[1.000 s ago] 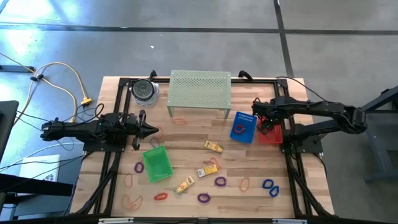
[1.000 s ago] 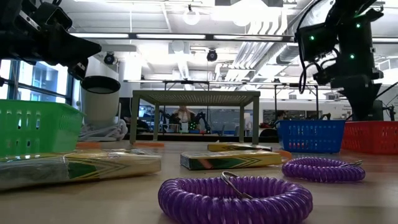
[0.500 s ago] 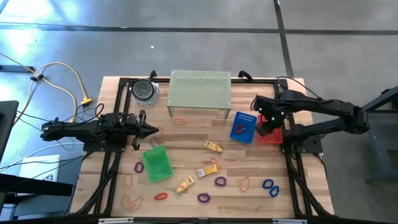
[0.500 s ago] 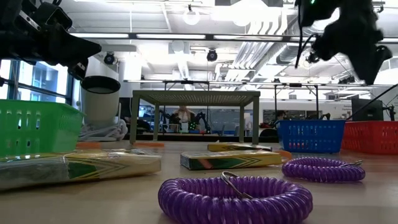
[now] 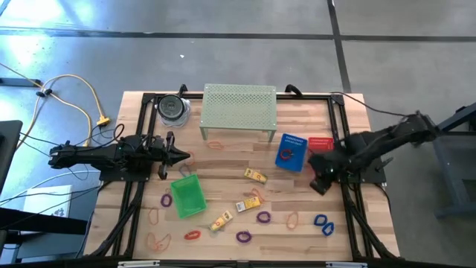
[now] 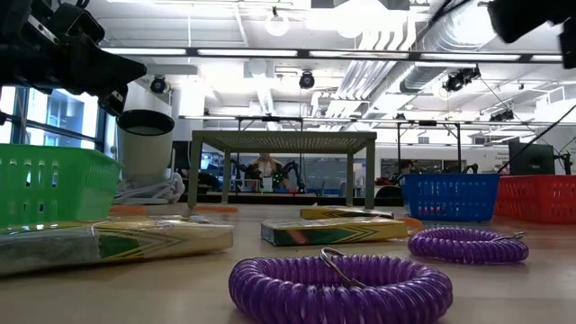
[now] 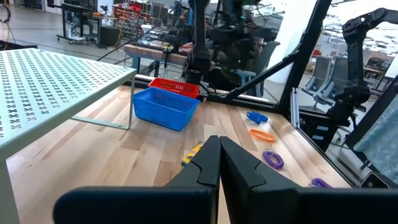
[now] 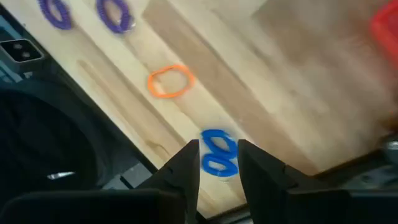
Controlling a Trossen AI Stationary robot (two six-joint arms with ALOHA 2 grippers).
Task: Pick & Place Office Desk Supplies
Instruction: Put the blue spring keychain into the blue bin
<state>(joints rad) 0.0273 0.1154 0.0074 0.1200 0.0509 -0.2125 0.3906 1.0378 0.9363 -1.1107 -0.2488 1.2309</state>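
A wooden table (image 5: 223, 160) in a concrete-floored workshop carries a pale-green shelf (image 5: 239, 106), three baskets, scattered loops (image 5: 264, 217) and yellow packets (image 5: 255, 176). The right gripper (image 5: 318, 183), jaws slightly apart and empty, has swung off the red basket (image 5: 321, 143); the left gripper (image 5: 182, 155) waits, jaws together.

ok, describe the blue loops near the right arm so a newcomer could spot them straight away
Start at the wooden table and go to its near right corner, by the right arm's side. There, beyond the orange loop, lie the blue loops, two of them touching side by side. They are the only blue loops lying on the bare wood; their neighbours are orange and purple.
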